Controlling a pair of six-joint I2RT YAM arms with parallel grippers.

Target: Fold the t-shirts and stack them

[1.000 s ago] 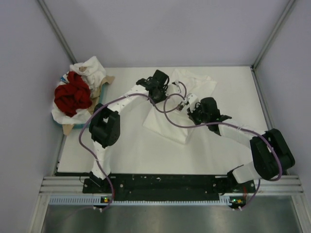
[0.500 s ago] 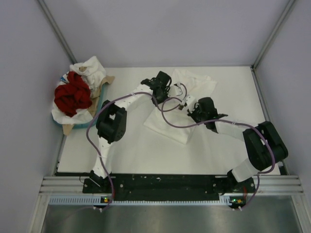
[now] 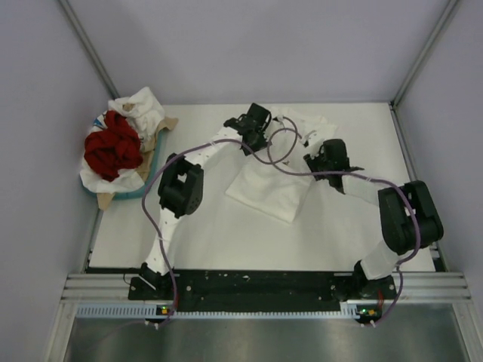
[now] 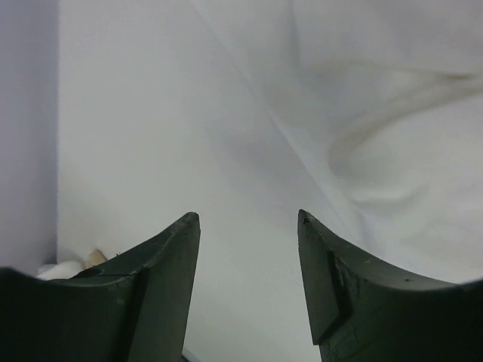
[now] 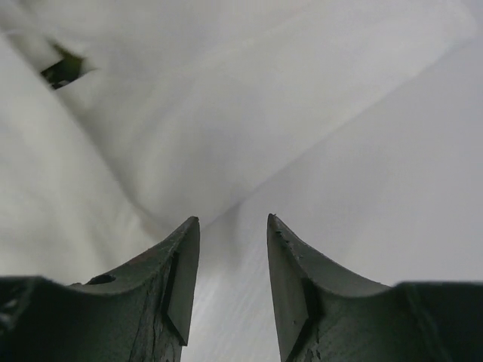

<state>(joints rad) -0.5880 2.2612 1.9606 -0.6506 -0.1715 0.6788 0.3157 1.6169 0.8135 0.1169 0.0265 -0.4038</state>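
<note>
Both open, nothing held. Left end effector (image 4: 247, 222) has its fingers spread with only bare white table (image 3: 204, 234) between them. Right end effector (image 5: 232, 222) is likewise released, with a gap between the pads.

The work item is the white soft-cloth t-shirt (image 3: 272, 188), partly folded, lying flat mid-table between the two arms.
- From the left end effector: the cloth is ahead and to the right, its edge running diagonally away. The fingertips sit off the fabric and I can't see any contact.
- From the right end effector: the cloth is ahead and to the left, with a fold edge just beyond the fingertips and bare table to the right.

The remaining stock, a crumpled heap of deep red and white t-shirts (image 3: 113, 151), is in the teal-rimmed tray (image 3: 149, 175), well off to the left of both.

Handling, my read:
- Light, limp, zero stiffness, so it drapes and bunches when lifted.
- It likely slides on the smooth table, so a one-sided pull would drag the whole piece.
- Pinch at an edge or corner and catch all layers.
- Use both end effectors on the same edge to keep the fold square.
- No breakage risk, only wrinkling or undoing the fold.
</note>
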